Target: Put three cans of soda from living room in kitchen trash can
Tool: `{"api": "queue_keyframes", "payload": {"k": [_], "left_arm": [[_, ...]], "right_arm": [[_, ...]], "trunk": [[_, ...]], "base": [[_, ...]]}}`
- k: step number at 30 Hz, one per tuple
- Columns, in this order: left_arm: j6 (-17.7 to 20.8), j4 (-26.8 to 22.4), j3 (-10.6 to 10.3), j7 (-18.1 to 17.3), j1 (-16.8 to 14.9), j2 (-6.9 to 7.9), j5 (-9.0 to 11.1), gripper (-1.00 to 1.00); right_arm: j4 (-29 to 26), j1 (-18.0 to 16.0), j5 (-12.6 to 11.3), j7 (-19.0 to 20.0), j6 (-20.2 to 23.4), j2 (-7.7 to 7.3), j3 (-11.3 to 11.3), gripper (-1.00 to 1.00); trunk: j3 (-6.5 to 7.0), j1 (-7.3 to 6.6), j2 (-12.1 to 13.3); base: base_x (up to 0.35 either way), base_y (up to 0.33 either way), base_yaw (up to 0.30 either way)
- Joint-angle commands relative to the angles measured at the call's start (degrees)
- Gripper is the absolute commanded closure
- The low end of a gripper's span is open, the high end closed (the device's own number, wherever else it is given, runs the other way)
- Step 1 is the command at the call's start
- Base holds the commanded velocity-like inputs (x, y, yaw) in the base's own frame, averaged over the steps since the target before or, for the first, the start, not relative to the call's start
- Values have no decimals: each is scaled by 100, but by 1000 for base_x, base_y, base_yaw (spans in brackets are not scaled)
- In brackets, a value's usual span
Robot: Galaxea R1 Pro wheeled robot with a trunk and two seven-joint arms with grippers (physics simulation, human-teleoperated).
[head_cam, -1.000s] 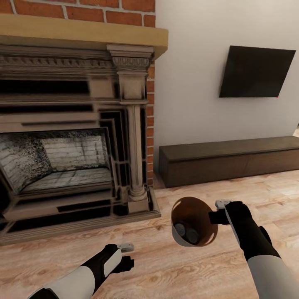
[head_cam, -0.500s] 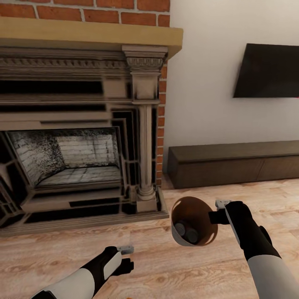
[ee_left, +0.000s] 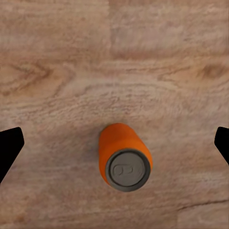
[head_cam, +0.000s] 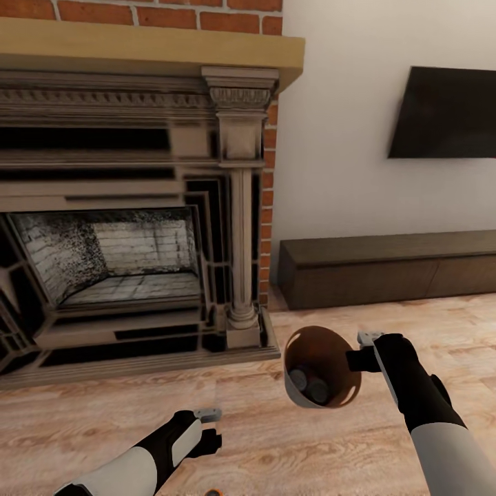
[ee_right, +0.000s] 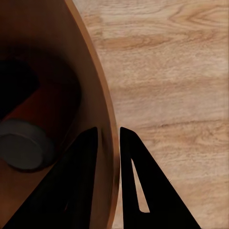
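The tash can (head_cam: 321, 348) hangs tilted above the wood floor, and my right gripper (head_cam: 353, 360) is shut on its rim. In the right wrist view the fingers (ee_right: 78, 167) straddle the bin's orange-brown wall (ee_right: 71, 62). Two cans of soda lie inside, grey tops showing (head_cam: 300, 379) (head_cam: 319, 391); one of them is the can (ee_right: 21, 145). A third orange can of soda (ee_left: 125, 157) stands upright on the floor below my left gripper (head_cam: 210, 430), which is open with its fingers (ee_left: 9, 148) wide apart on either side. This can's orange edge (head_cam: 215, 492) peeks in at the head view's bottom.
A red-brick fireplace (head_cam: 138, 207) with a stone hearth step (head_cam: 138, 362) stands close ahead on the left. A low dark bench (head_cam: 393, 265) runs along the white wall under a black TV (head_cam: 444, 114). Wood floor (head_cam: 331, 448) spreads around both arms.
The head view has turned left, so the fireplace and TV sit further right in the picture. Both arms and the bin keep their places. The floor can's edge has appeared at the bottom.
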Motion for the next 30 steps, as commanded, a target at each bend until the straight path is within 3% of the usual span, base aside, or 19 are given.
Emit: {"api": "queue_keyframes", "payload": {"k": [1, 4, 9, 21, 30], "left_arm": [[-5, 0, 0, 0, 0, 0, -2, -100], [-12, 0, -1, -4, 1, 0, -5, -100], [-25, 0, -2, -2, 1, -5, -6, -100], [-23, 0, -8, -9, 9, -13, 1, -100], [-22, 0, -10, -9, 9, -30, 2, -100]], "right_arm": [[-2, -3, -95, 30, 9, 0, -3, 100], [-2, -3, -95, 30, 9, 0, -2, 100], [-2, -3, -95, 30, 9, 1, -1, 100], [-36, -2, -95, 30, 9, 2, -11, 100], [-1215, 63, -95, 30, 9, 28, -86, 100]], "trunk": [[-22, 2, -2], [-88, 9, -6], [-88, 9, -6], [-310, 35, -20], [-310, 35, -20]], "base": [[0, 0, 0], [0, 0, 0], [0, 0, 0], [0, 0, 0], [0, 0, 0]]}}
